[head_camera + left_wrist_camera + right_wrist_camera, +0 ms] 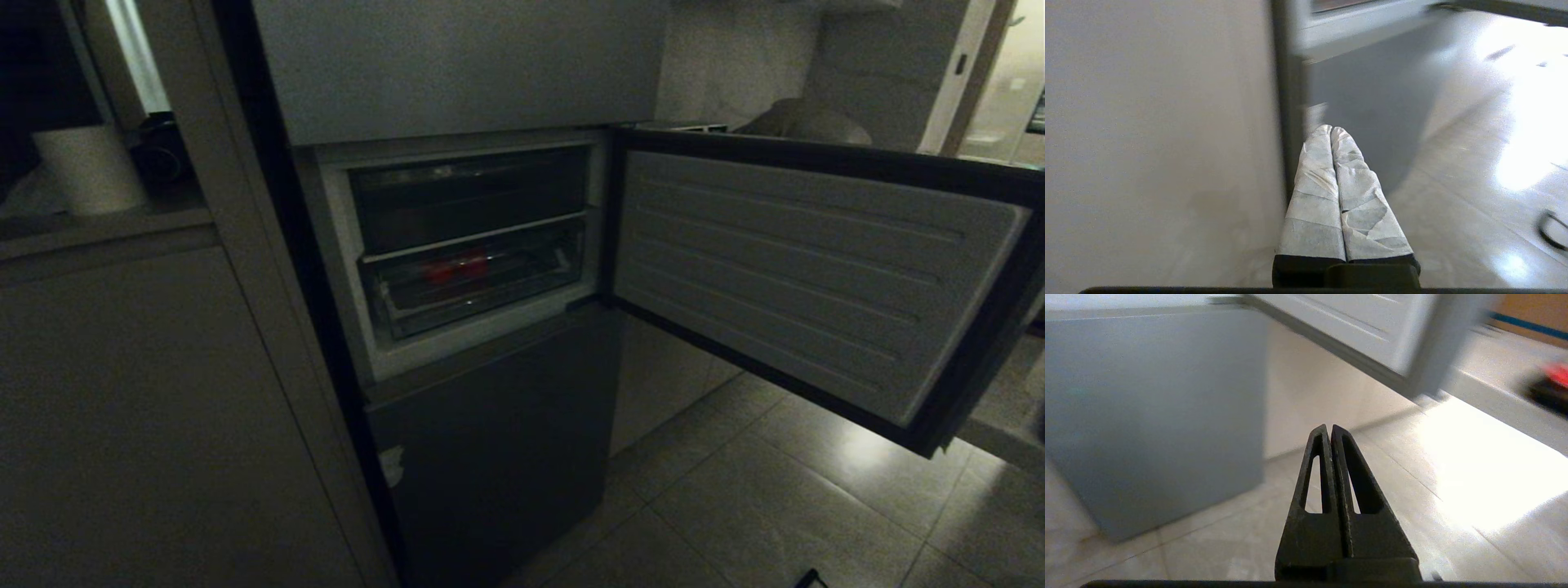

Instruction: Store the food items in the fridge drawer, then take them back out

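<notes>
The dark grey fridge (490, 441) has its middle door (800, 269) swung wide open to the right. Inside the open compartment, the clear fridge drawer (482, 298) is pushed in, and two red food items (455, 268) show dimly through its front. Neither gripper reaches into the compartment. In the left wrist view, my left gripper (1332, 128), with white-taped fingers, is shut and empty, low in front of the fridge's bottom panel (1372, 102). My right gripper (1328, 426), with black fingers, is shut and empty above the tiled floor beside the bottom panel (1151, 408).
The open door overhangs the tiled floor (775, 490) on the right. A pale cabinet (147, 392) stands left of the fridge, with a paper roll (90, 167) on its counter. A blurred red and black thing (1555, 375) sits on a ledge at the far right.
</notes>
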Robot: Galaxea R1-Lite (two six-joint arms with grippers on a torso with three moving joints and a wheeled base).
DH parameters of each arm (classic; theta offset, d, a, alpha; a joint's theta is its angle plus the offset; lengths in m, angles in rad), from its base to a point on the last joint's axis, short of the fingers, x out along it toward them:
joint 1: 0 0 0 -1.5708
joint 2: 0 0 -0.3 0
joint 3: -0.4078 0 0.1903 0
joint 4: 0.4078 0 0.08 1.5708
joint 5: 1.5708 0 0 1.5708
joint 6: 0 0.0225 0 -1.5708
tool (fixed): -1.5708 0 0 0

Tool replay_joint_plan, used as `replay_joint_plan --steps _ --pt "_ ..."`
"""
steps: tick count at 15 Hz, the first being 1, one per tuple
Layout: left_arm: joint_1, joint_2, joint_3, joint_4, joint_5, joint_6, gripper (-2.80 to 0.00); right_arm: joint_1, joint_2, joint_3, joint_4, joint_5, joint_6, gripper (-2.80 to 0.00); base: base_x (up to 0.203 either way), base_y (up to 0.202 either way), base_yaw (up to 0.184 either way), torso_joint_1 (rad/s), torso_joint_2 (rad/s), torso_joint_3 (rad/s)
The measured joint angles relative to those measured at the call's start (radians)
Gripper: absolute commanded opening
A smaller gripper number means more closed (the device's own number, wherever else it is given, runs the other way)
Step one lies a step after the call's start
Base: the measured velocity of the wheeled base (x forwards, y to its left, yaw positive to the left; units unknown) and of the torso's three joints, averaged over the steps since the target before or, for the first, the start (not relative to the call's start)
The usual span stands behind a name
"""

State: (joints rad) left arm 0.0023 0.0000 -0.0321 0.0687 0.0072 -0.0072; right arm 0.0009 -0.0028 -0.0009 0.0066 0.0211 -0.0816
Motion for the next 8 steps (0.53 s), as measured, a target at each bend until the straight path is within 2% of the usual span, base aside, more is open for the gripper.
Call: replay_joint_plan --steps 3,5,7,8 --pt "0.000 0.000 0.000 0.000 0.000 0.000 -2.80 0.000 0.022 0.000 -0.027 -0.030 0.100 -2.80 -0.001 0.000 -0.029 0.001 0.00 0.002" --pt "0.001 0.000 0.000 0.000 0.000 0.000 -2.80 -0.013 0.105 -0.032 -0.131 -0.107 0.156 -2.80 0.000 0.000 0.000 0.000 0.00 0.000" --pt "0.000 0.000 0.000 0.000 0.000 0.000 -2.80 -0.089 0.246 -0.110 -0.236 -0.177 0.245 -2.80 0.000 0.000 0.000 0.000 0.00 0.000" --pt "0.000 0.000 0.000 0.000 0.000 0.000 -2.80 -0.145 0.326 -0.153 -0.282 -0.181 0.290 -2.80 0.000 0.000 0.000 0.000 0.00 0.000"
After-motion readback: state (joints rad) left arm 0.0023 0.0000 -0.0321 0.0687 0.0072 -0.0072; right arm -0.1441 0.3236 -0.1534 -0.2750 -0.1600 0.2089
